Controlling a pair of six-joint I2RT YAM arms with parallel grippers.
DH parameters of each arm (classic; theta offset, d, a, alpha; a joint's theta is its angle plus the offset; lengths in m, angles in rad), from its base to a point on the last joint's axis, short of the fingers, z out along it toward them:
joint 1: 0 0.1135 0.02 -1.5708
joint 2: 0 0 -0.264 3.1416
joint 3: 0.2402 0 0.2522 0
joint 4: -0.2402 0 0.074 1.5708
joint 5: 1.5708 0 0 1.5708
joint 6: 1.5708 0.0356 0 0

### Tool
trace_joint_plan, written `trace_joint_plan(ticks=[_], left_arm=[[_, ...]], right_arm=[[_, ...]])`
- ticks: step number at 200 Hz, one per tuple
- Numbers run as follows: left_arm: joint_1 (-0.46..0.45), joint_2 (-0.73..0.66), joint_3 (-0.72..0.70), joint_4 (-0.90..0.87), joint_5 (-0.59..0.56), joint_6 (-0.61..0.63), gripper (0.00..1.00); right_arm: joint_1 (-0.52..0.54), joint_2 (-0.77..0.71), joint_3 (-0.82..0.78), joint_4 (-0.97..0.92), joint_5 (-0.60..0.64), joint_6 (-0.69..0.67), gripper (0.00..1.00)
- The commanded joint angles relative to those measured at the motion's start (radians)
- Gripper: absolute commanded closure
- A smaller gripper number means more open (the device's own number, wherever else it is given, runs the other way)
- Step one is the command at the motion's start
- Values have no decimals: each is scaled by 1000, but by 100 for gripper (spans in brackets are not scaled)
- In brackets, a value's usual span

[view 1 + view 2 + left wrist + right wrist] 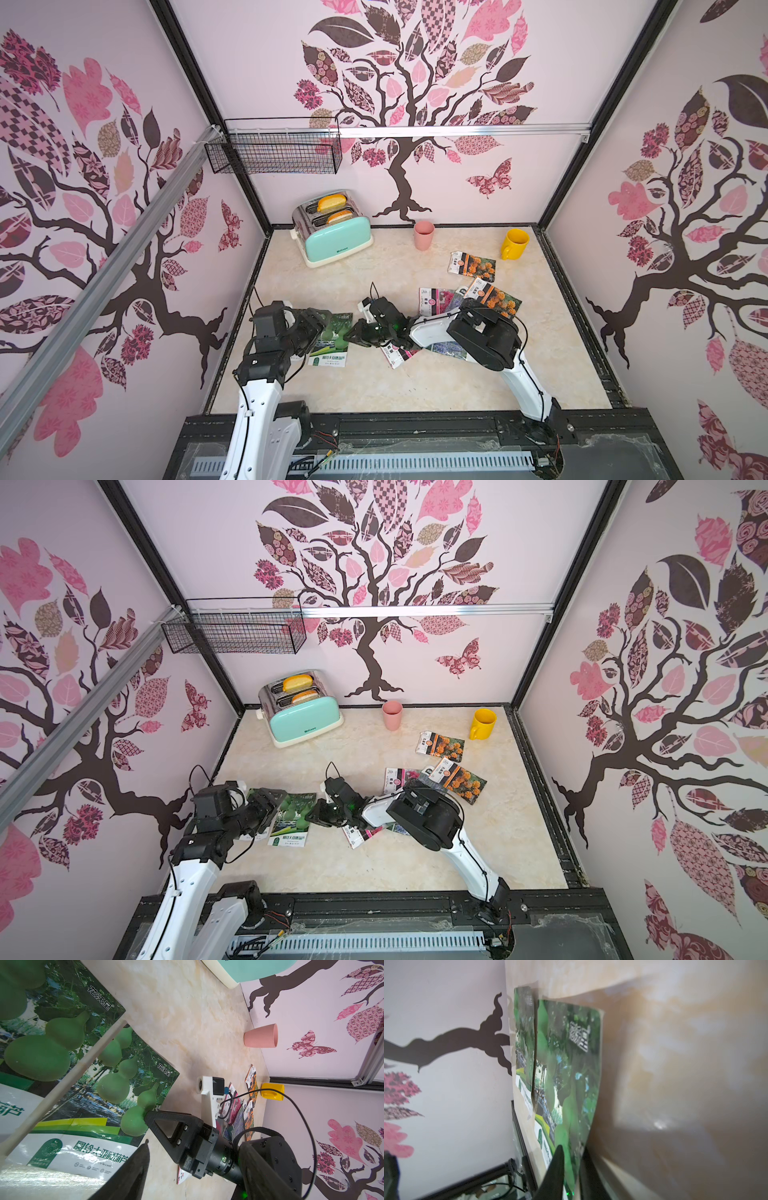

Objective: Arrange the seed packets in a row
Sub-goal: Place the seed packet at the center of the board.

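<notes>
- the desk [374, 386] is pale marble, and i see it from above in both top views.
- a black wire basket [274, 151] hangs on the back wall, above a mint toaster [334, 235] that stands at the back of the desk.
- my left tool [322, 330] hovers over the green packets near the left wall, fingers well apart and nothing between them.
- my right tool [572, 1148] reaches in from the opposite side. its fingers stand slightly apart with a packet's edge between them, and i cannot tell whether they press it.
- that gourd packet [332, 340] lies front left. a second gourd packet [41, 1022] lies just beside it, partly under the left tool.
- the smaller packets lie scattered to the right:
  - a marigold packet [473, 266] is near the mug.
  - another marigold packet [494, 299] is close to a pink flower packet [436, 301].
  - a pink-and-white packet [397, 355] and a lavender packet [449, 349] lie under the right arm.
- a yellow mug [514, 243] and a pink cup [424, 235] stand upright at the back.
</notes>
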Motion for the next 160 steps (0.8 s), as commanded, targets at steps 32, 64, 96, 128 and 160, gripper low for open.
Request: trace_joint_plan(ticks=[32,64,96,128,160], left_arm=[[12,-13,-2,-15,2,25,29],[14,-6,10,-23,-15,38,28],[14,38,7,-4,-23,66,27],[10,143,-23,58,-19,63,27],[-84,236,-19,128,-135,41,28]], right_arm=[[3,-99,-42,-79,74,-79,49],[-12,-217,-75,-172,142,-183,34],[-63,-436,-194,-244,207,-296,23],[-154,-658,-290,-401,201,-434,9],[-288,-895,-463,-483,221,-471,0]])
